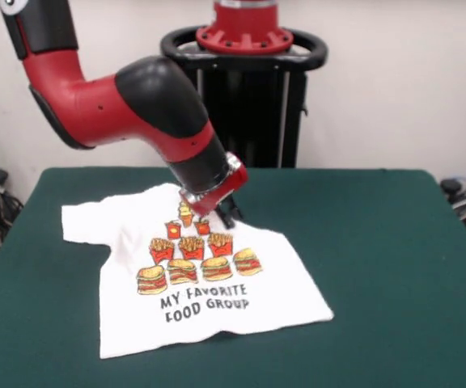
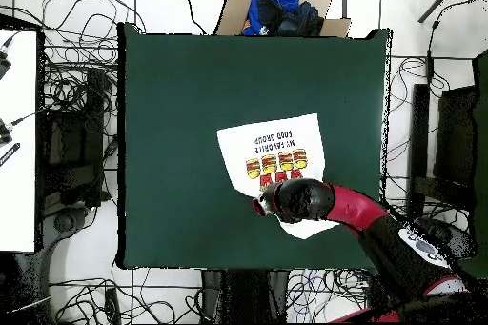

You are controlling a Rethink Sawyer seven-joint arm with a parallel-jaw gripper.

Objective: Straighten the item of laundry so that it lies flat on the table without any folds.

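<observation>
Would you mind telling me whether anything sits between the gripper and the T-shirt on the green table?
Nothing visible does. The gripper is down at the collar end of the T-shirt, which lies alone on the table. Whether the gripper actually touches the cloth cannot be told.

1. The T-shirt [image 2: 272, 150] is lying print-up on the table [image 2: 181, 102], nearer the right edge.
2. The arm [image 2: 357, 212] is reaching in from the bottom-right corner, covering the shirt's lower part.
3. The gripper [image 2: 259, 207] is sitting at the shirt's lower-left edge.
</observation>
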